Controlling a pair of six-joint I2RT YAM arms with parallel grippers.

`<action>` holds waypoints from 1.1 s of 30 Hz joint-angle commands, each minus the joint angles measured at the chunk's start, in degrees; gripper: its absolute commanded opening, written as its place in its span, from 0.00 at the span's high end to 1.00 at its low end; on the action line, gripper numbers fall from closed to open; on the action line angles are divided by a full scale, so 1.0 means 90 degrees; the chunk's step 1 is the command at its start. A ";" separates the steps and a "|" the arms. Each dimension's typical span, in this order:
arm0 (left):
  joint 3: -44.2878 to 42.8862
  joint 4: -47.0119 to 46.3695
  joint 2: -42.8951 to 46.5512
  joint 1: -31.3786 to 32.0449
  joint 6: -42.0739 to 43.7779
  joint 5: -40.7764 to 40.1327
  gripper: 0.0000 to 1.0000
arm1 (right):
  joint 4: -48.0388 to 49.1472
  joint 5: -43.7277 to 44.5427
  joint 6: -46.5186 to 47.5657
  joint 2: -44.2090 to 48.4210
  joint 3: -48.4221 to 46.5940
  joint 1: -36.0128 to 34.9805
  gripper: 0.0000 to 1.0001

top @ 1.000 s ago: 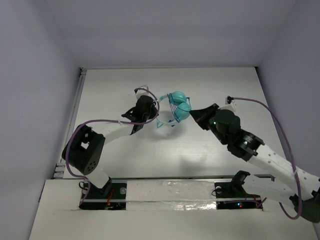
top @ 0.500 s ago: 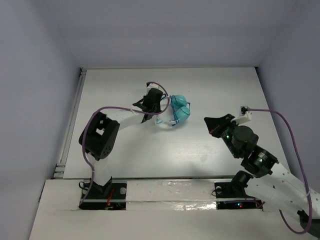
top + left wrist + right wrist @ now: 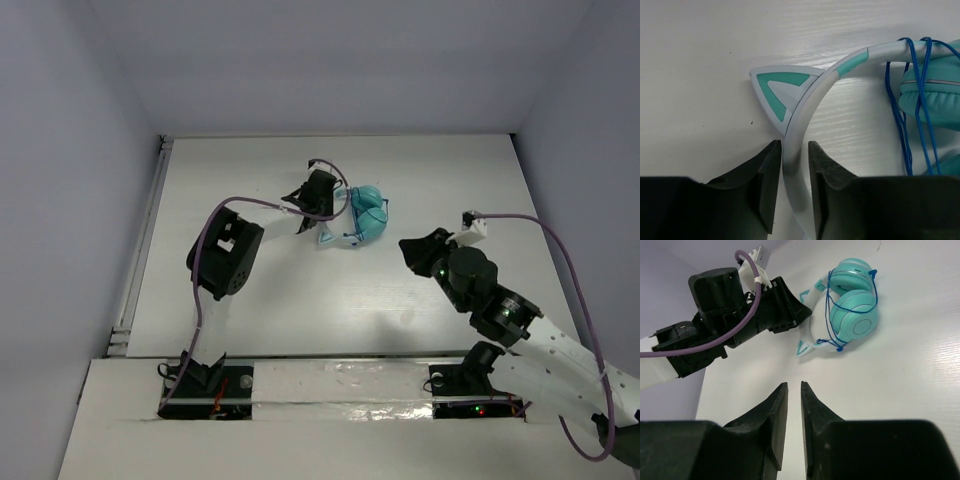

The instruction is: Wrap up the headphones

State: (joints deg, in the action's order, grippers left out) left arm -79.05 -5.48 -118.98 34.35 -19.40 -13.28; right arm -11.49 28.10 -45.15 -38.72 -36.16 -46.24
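Risk noted: the left gripper (image 3: 794, 146) straddles the pale headband (image 3: 810, 100), jaws close against either side. Whether they press on it cannot be told. Withdrawing at an angle could catch the band, drag the headphones (image 3: 368, 224) over the counter (image 3: 300, 300) and slacken the cord (image 3: 897, 110). The right gripper (image 3: 794, 386) stands well apart, narrowly parted and empty. The headphones lie far-centre, teal cups (image 3: 857, 320) together, with the blue cord looped loosely round them.
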 commanded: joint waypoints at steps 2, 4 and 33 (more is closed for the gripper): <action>-0.0007 -0.0406 0.0376 -0.0106 0.0027 0.0059 0.66 | 0.0222 0.0129 0.0211 0.0190 -0.0180 -0.0048 0.73; 0.0275 -0.0505 0.0640 -0.0106 -0.0022 -0.0008 0.60 | 0.0134 0.0149 0.0270 0.0297 -0.0259 -0.0048 0.66; 0.3373 -0.0877 0.8269 -0.0106 -0.1097 -0.0126 0.11 | -0.0268 0.2035 0.2067 0.1930 -0.1637 -0.0048 0.00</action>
State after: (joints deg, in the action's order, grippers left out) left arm -48.86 -14.52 -45.34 33.52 -29.26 -14.57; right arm -17.39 46.92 -29.47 -19.88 -52.82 -46.24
